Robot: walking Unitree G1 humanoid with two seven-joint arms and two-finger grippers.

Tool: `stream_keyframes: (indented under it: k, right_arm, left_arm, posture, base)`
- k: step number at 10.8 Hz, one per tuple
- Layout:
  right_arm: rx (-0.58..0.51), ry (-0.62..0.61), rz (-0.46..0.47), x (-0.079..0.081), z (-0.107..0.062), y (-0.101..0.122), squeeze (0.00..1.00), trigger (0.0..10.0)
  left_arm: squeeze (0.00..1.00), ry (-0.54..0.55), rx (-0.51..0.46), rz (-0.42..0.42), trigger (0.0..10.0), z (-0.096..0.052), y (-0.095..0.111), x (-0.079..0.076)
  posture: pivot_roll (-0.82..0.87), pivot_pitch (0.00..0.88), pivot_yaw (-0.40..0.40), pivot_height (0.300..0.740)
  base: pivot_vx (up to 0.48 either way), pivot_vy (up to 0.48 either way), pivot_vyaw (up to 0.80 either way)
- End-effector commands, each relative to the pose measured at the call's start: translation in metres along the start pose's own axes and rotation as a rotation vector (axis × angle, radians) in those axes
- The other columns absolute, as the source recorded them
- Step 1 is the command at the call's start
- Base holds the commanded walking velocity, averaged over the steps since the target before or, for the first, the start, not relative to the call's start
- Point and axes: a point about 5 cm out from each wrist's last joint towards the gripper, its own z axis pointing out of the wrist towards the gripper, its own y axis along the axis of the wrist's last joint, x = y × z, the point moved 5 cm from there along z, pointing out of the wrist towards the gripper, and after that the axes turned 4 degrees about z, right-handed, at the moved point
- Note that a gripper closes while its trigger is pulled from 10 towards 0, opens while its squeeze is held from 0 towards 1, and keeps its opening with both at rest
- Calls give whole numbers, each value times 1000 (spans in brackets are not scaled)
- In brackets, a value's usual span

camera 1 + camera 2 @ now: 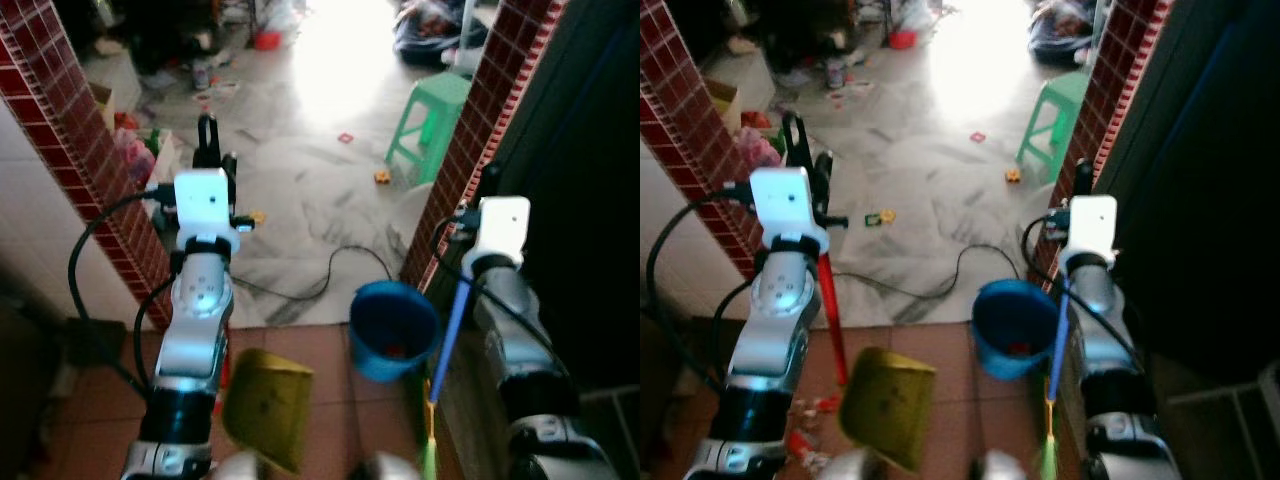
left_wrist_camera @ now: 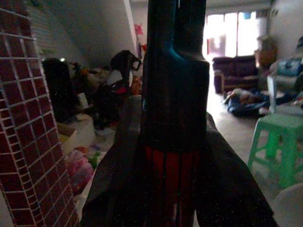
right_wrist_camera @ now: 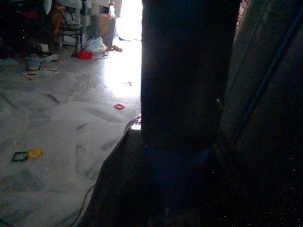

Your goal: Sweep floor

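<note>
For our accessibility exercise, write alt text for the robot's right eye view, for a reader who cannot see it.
The left gripper holds a red-handled yellow dustpan, the right gripper a blue broom handle, with a blue bucket between. Ahead, a marble floor with scattered small toys, a black cable and a green stool.

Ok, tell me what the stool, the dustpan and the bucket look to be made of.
Green stool: probably moulded plastic, with a uniform mint colour and thick one-piece legs.
Yellow dustpan: likely plastic, a dull olive-yellow with a matt, scuffed look; blur leaves it open.
Blue bucket: apparently plastic, a saturated blue with a smooth, thin rim and a slight sheen.
</note>
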Motion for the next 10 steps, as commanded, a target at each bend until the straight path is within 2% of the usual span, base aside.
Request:
stream_keyframes:
  k: [1,7,9,10]
  right_arm:
    - [-48,27,8,10,4,15,0,10000]
    - [-48,27,8,10,4,15,0,10000]
    - [-46,38,7,12,5,16,0,10000]
    - [-46,38,4,13,6,16,0,10000]
  left_arm:
    - [0,28,-40,3,10000,4,10,9]
    - [0,28,-40,3,10000,4,10,9]
    - [0,-20,-56,-38,10000,1,15,-4]
    - [0,-30,-59,-50,10000,2,16,-5]
  posture:
    - [-17,26,-22,740]
    - [-17,26,-22,740]
    - [-18,20,-20,740]
    - [-17,15,-22,740]
  base:
    - [0,480,0]
    - [0,480,0]
    - [-257,0,0]
    - [0,0,0]
